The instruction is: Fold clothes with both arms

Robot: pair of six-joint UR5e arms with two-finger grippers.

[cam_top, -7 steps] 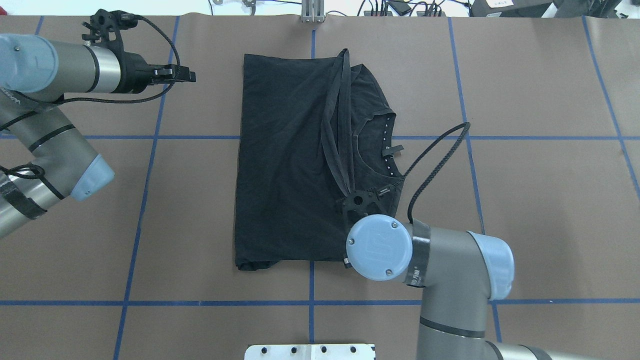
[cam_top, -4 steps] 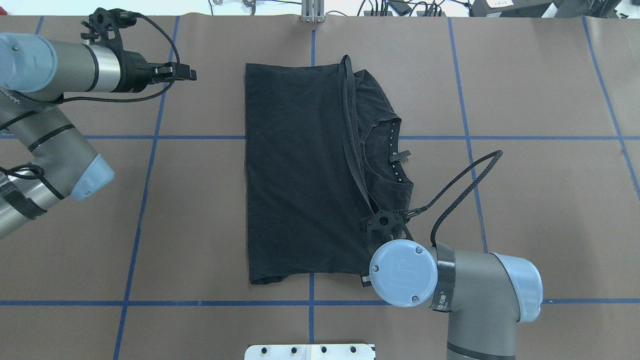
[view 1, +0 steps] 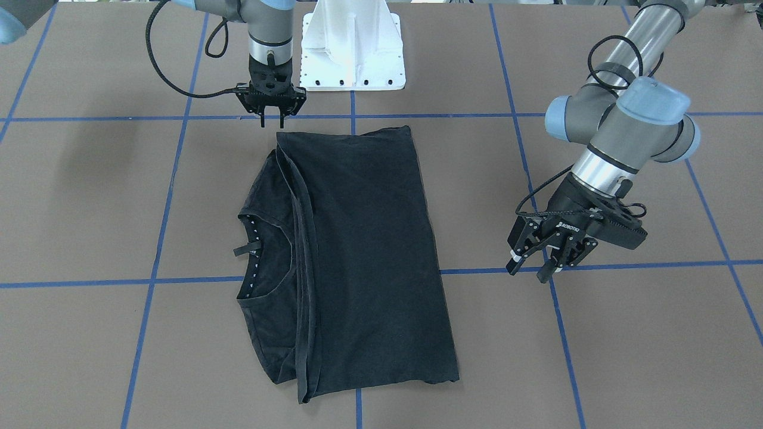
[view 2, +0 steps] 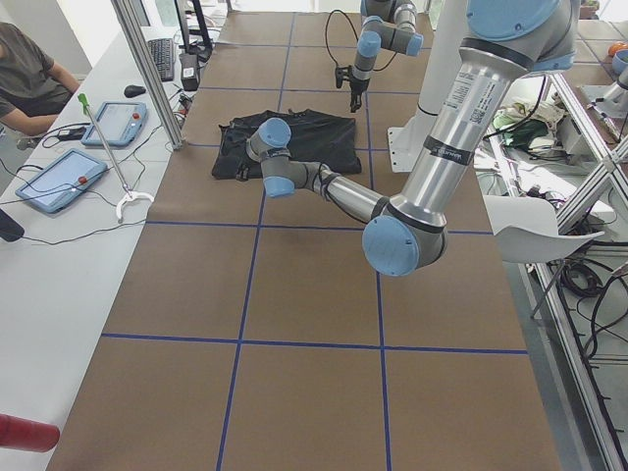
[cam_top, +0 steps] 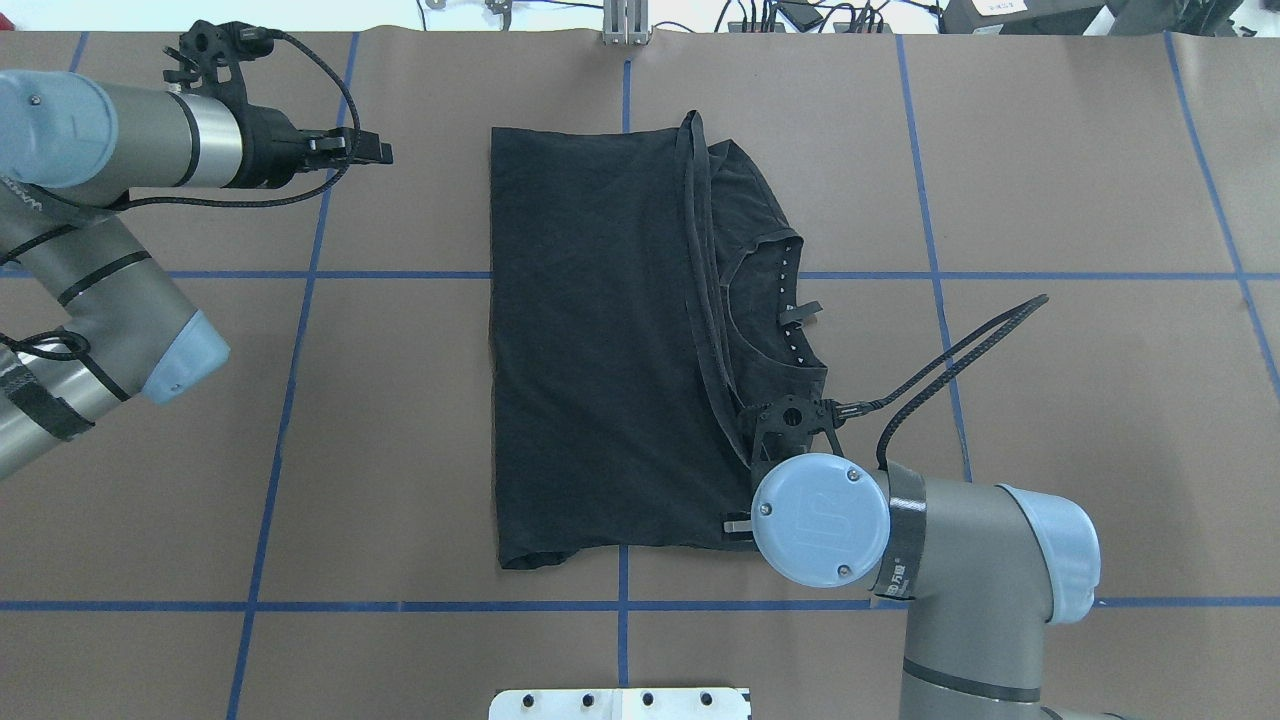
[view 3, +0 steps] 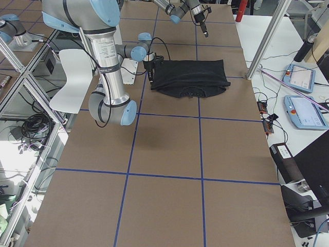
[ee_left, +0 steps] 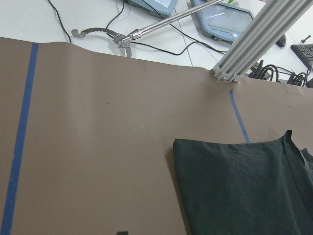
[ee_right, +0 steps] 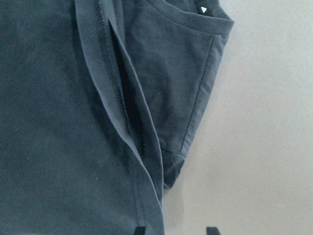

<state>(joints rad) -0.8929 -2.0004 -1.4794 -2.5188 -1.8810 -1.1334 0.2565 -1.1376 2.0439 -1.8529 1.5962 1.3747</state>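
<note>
The black T-shirt (cam_top: 590,340) lies flat on the brown table, folded lengthwise, with its collar (cam_top: 790,300) showing on the right. From the front view the shirt (view 1: 369,250) has a folded hem running down its length. My right gripper (view 1: 272,122) hangs open just above the shirt's corner nearest the robot base. In the right wrist view both fingertips (ee_right: 140,229) stand apart over the hem edge (ee_right: 146,196), holding nothing. My left gripper (view 1: 532,269) is open, off the cloth to the shirt's left (cam_top: 380,152).
The white pedestal base (view 1: 353,53) stands at the table's robot side. Blue tape lines (cam_top: 400,275) grid the brown cover. A black cable loop (cam_top: 960,350) arches off my right wrist. Tablets (view 2: 113,123) and a seated person (view 2: 25,78) are beyond the far edge.
My right arm moved right and toward the robot base, carrying the lifted hem over, then let it go. The shirt now lies flat. The left arm stayed put.
</note>
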